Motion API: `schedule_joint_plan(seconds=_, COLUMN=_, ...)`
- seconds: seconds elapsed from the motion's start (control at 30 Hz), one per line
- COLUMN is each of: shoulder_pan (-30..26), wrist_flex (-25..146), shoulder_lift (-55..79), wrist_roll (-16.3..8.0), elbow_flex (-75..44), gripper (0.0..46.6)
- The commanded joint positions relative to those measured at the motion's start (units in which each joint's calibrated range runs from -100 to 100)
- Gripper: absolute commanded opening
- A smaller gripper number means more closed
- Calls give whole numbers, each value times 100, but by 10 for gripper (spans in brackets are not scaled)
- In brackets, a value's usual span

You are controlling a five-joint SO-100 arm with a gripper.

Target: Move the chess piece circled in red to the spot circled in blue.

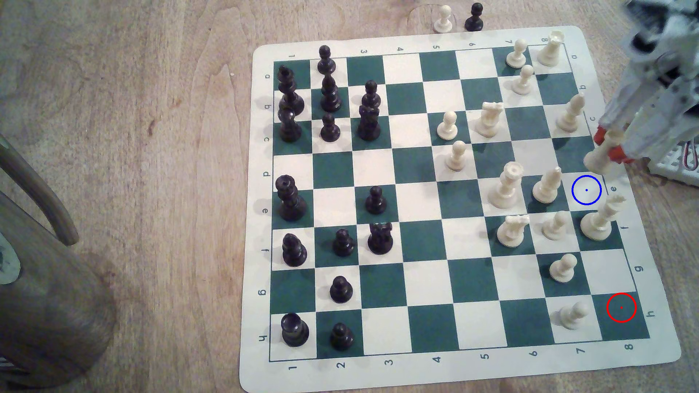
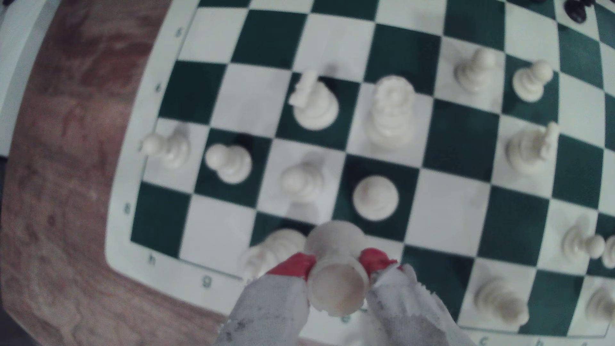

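Clamped between the tool's (image 1: pixel 608 145) two red-tipped fingers (image 2: pixel 294 266) I see the cream rook (image 1: pixel 602 153), gripped just below its notched top; the wrist view looks straight down into its cup, with the round base beyond it. In the exterior view the rook hangs tilted, base toward the board, clear of the surface above the board's right edge near the d and e rows.

Going from the exterior view's left: a brown rounded object (image 1: pixel 45 279) sits on the wooden tabletop (image 1: pixel 151 189), well apart from the green-and-white chessboard (image 1: pixel 416 234). The black pieces crowd files 1 to 3, among them a black rook (image 1: pixel 295 329) in the near corner. Beyond the board's far edge a cream pawn (image 1: pixel 443 19) and a black pawn (image 1: pixel 474 17) stand off the board side by side. The cream pieces gather on the right half: a cream queen (image 1: pixel 506 185) mid-board, two cream knights (image 1: pixel 488 119) and a cream bishop (image 1: pixel 547 186) just left of the ringed square.

The blue ring (image 1: pixel 586 190) marks a white square in file 8, row e, bare of any piece; the held rook is up and slightly right of it. Directly below the ring stands the cream king (image 1: pixel 599 221). The red ring (image 1: pixel 621 307) sits on the green corner square at h8, bare as well, with a cream pawn beside it on its left. The second cream rook (image 1: pixel 550 49) stands at the far corner.
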Motion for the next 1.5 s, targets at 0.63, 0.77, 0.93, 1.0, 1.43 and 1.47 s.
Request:
schedule_joint_plan(seconds=0.63, shoulder_pan=-290, wrist_flex=-1025, shoulder_lift=2925, wrist_roll=220, elbow_flex=415, gripper=3)
schedule_joint_plan(seconds=0.77, shoulder_pan=-368, wrist_flex=-1418, shoulder_lift=3392, wrist_roll=205, elbow_flex=569, gripper=3)
schedule_joint_plan(seconds=0.93, shoulder_pan=-368, wrist_flex=-1508, shoulder_lift=3332, wrist_roll=195, elbow_flex=569, gripper=3)
schedule_joint_plan(seconds=1.0, shoulder_pan=-352, wrist_flex=-1541, shoulder_lift=3256, wrist_roll=190, elbow_flex=587, gripper=3)
schedule_joint_plan(seconds=1.43, shoulder_pan=-297, wrist_flex=-1623, shoulder_lift=2814, wrist_roll=190, elbow_flex=669, gripper=3)
schedule_joint_plan(seconds=1.47, shoulder_pan=-297, wrist_flex=-1631, shoulder_lift=2814, wrist_roll=190, elbow_flex=687, gripper=3)
